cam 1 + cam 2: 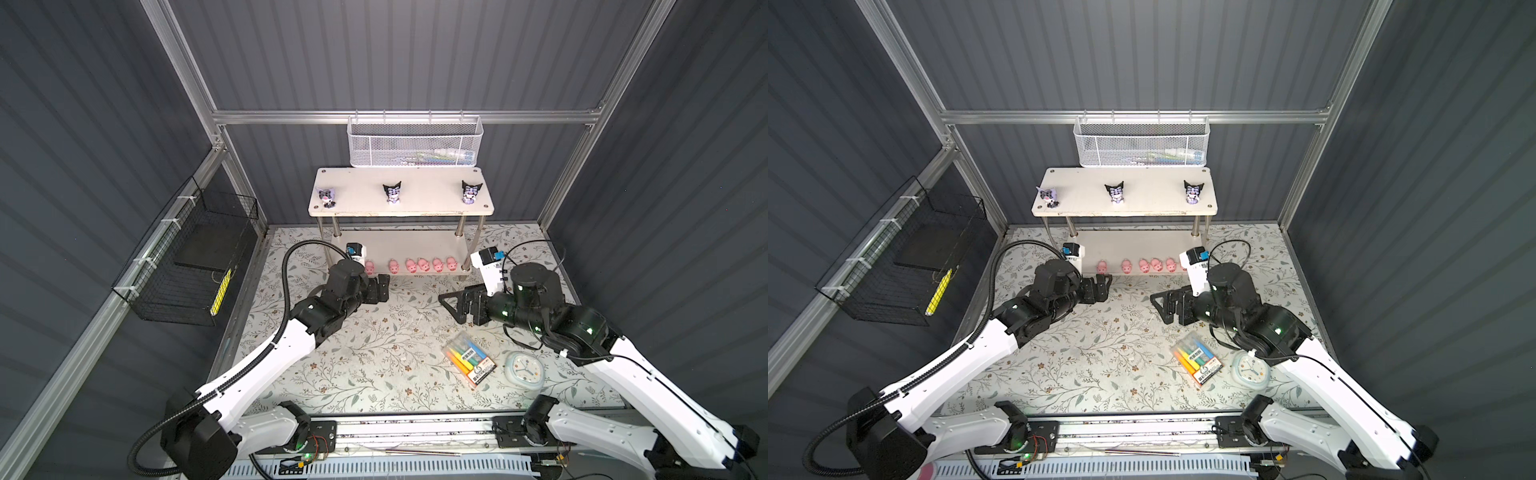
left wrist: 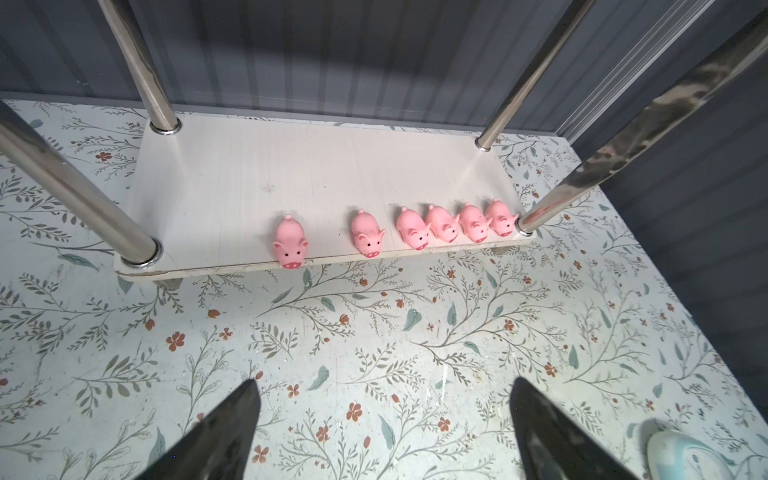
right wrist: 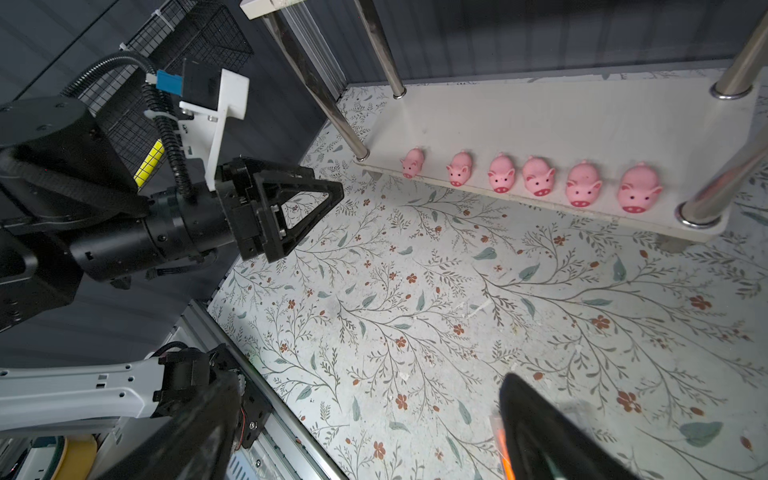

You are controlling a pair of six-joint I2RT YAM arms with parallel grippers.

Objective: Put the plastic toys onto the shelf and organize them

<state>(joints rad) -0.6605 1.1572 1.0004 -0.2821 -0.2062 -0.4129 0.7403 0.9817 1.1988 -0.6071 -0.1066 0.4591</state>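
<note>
- My left pincer is gaping wide, gripping nothing, facing the shelf.
- My right pincer is likewise gaping, empty.
- Six pigs are lining the lower board's front edge; three figurines are resting on top.

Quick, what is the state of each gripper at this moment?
Left black gripper: open, holding nothing.
Right black gripper: open, holding nothing.
</note>
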